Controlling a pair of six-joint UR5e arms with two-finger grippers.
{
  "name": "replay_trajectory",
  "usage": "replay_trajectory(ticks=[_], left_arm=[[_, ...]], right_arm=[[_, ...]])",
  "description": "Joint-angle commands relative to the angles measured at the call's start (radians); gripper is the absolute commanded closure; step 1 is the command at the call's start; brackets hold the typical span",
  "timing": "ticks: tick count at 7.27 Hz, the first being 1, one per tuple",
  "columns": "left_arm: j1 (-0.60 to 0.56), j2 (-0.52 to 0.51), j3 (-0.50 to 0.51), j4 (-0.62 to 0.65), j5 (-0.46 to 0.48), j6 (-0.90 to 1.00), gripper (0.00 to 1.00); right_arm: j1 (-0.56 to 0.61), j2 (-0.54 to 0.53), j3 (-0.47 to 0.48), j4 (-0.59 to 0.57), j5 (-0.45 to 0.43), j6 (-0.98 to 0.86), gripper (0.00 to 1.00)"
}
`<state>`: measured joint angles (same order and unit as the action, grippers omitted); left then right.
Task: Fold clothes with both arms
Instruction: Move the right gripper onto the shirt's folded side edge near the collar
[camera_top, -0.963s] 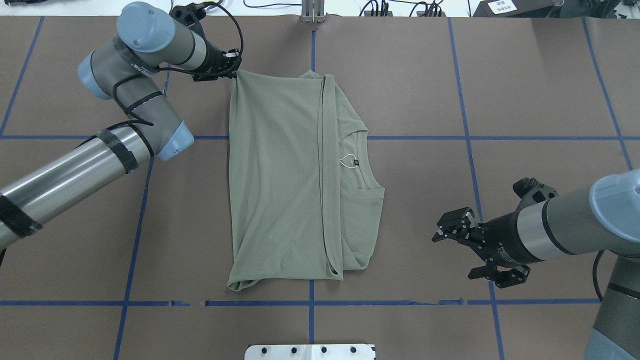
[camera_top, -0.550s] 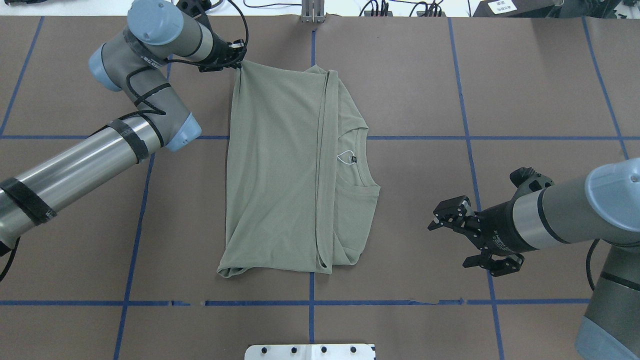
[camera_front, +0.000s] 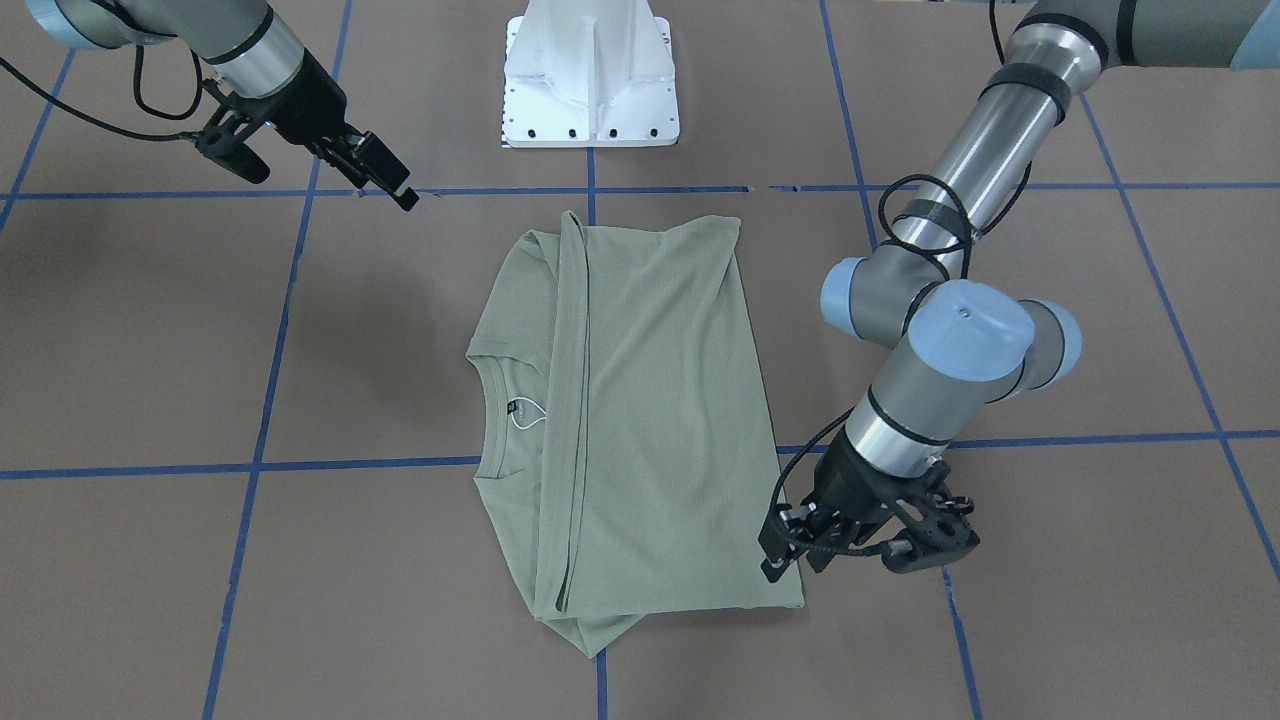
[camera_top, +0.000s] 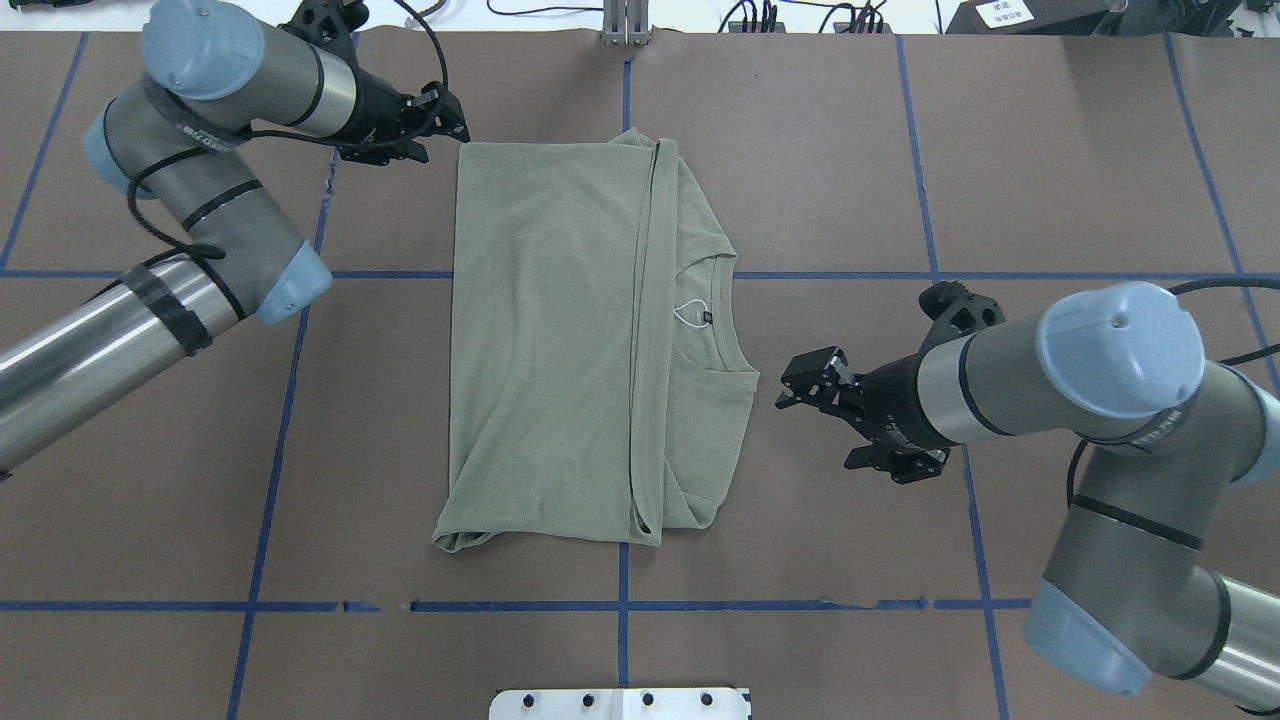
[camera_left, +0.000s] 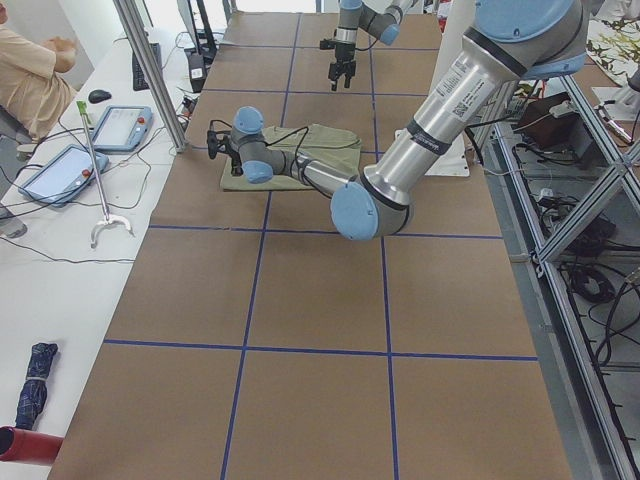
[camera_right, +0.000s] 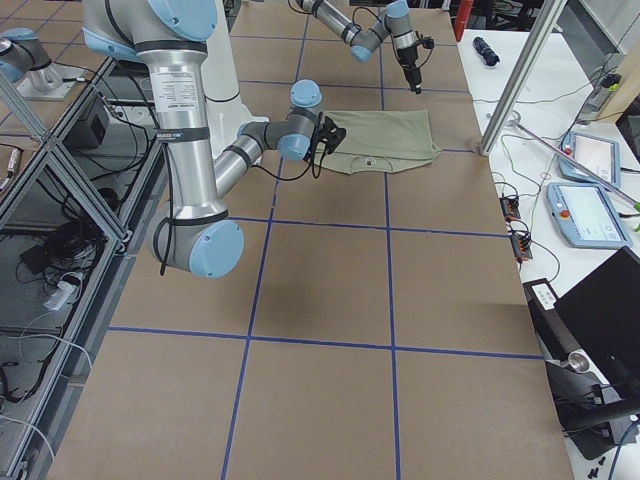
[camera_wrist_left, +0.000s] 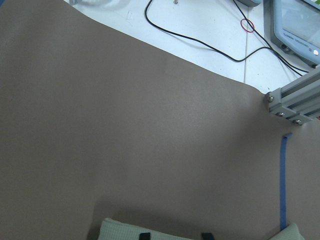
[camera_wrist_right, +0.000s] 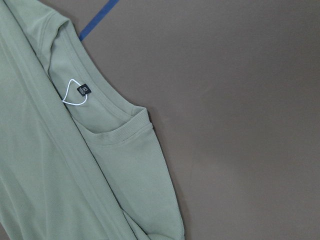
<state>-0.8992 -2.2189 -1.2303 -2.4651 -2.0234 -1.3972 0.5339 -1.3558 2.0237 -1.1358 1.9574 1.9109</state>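
Note:
The sage-green shirt (camera_top: 550, 350) lies flat on the brown table, folded lengthwise, with its ribbed collar and white tag loop (camera_top: 690, 315) showing on the right. My left gripper (camera_top: 448, 125) hovers open just beyond the shirt's far-left corner and holds nothing. In the left wrist view its two fingertips (camera_wrist_left: 145, 235) stand apart over the cloth edge (camera_wrist_left: 125, 230). My right gripper (camera_top: 815, 425) is open and empty, a little to the right of the collar. The right wrist view looks down on the collar and tag loop (camera_wrist_right: 75, 97). From the front, the left gripper (camera_front: 785, 550) is beside the shirt (camera_front: 650, 420).
Blue tape lines (camera_top: 930, 275) grid the brown table. The white pedestal base (camera_front: 590, 80) stands at the robot's edge. An aluminium post (camera_wrist_left: 295, 100), cables and tablets (camera_left: 60, 170) sit beyond the far edge, where a person (camera_left: 30, 70) sits.
The left gripper let go of the shirt's far-left corner and rose a little; the corner now lies flat. The right gripper moved in towards the collar.

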Motion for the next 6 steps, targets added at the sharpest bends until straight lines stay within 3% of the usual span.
replay_trajectory(ticks=[1, 4, 6], left_arm=[[-0.003, 0.180, -0.231, 0.001, -0.020, 0.000, 0.34], [-0.003, 0.245, -0.282, 0.000, -0.018, -0.002, 0.34], [-0.001, 0.251, -0.279, 0.000, -0.017, -0.002, 0.34]], right_arm=[[-0.050, 0.136, -0.074, -0.117, 0.000, -0.228, 0.00], [-0.124, 0.353, -0.184, -0.416, -0.054, -0.505, 0.00], [-0.129, 0.447, -0.232, -0.539, -0.054, -0.689, 0.00]])
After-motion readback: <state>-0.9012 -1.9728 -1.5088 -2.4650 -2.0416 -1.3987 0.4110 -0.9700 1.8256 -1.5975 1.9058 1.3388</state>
